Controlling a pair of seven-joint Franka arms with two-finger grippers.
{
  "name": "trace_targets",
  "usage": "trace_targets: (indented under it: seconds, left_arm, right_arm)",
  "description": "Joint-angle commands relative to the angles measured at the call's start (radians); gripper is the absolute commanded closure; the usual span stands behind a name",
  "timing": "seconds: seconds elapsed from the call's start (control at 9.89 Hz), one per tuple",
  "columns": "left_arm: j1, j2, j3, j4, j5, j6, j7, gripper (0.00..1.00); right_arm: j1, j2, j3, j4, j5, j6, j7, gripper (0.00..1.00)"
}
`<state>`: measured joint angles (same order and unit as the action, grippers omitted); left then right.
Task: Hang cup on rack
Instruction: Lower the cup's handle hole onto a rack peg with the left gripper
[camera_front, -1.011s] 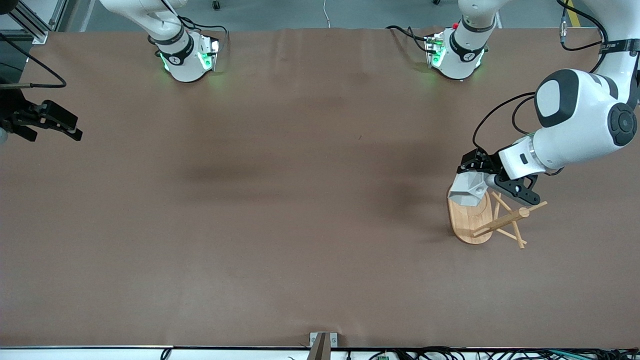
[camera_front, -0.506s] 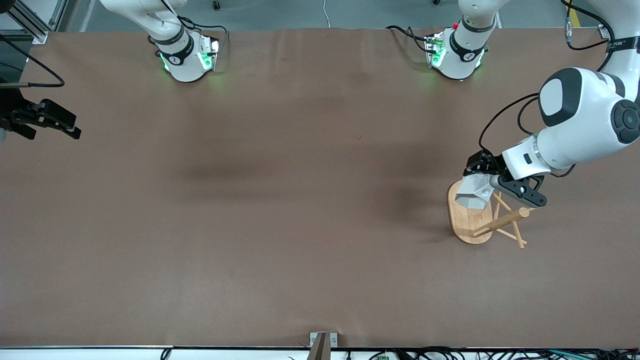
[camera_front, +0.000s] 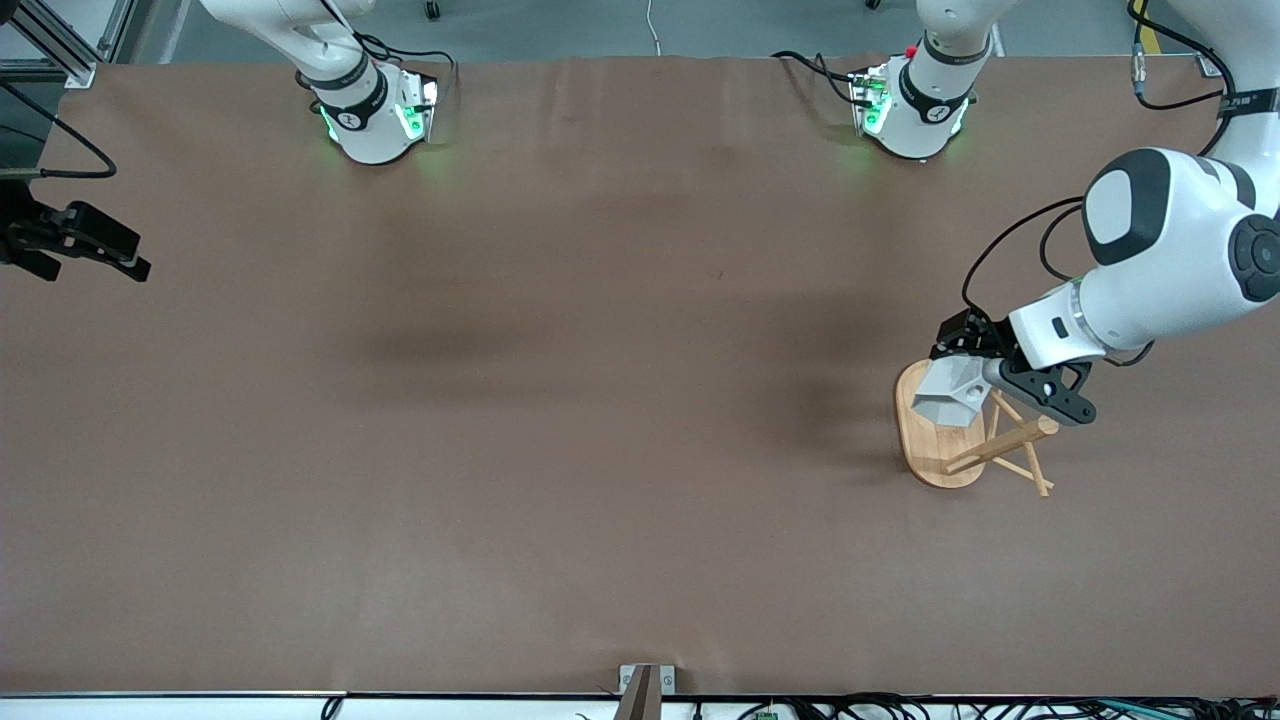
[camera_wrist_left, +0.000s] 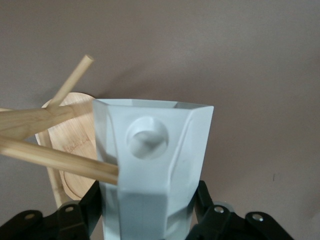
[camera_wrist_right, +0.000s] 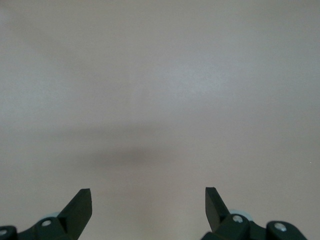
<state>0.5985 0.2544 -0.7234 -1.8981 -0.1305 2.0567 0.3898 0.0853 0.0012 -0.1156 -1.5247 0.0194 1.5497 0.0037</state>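
Note:
My left gripper (camera_front: 985, 372) is shut on the white faceted cup (camera_front: 950, 392) and holds it over the oval base of the bamboo rack (camera_front: 925, 450), beside the post and crossed pegs (camera_front: 1015, 440). In the left wrist view the cup (camera_wrist_left: 150, 165) fills the middle, its handle's round hole (camera_wrist_left: 146, 138) facing the camera, and a peg (camera_wrist_left: 55, 157) ends against the cup's side beside the handle. The rack's base (camera_wrist_left: 75, 145) shows under it. My right gripper (camera_front: 100, 255) waits open and empty at the right arm's end of the table; the right wrist view shows its fingertips (camera_wrist_right: 82, 202) apart over bare table.
The brown table (camera_front: 560, 400) holds nothing else. The two arm bases (camera_front: 375, 115) stand along its edge farthest from the front camera. Cables run along the nearest edge.
My left gripper has shifted the cup a little toward the rack's post and pegs. My right gripper has drawn slightly farther toward the table's edge.

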Motion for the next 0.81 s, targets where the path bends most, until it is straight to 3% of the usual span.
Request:
trace_targets:
  seconds: [0.0,0.71]
  left_arm:
    - [0.012,0.058,-0.004,0.028,0.041,-0.003,0.011,0.89]
    - [0.017,0.089,-0.002,0.057,0.104,-0.01,0.012,0.86]
  right_arm:
    - [-0.013,0.0,0.01,0.004,-0.006,-0.005,-0.005,0.0]
    - [-0.012,0.0,0.01,0.006,-0.006,-0.003,-0.004,0.0]
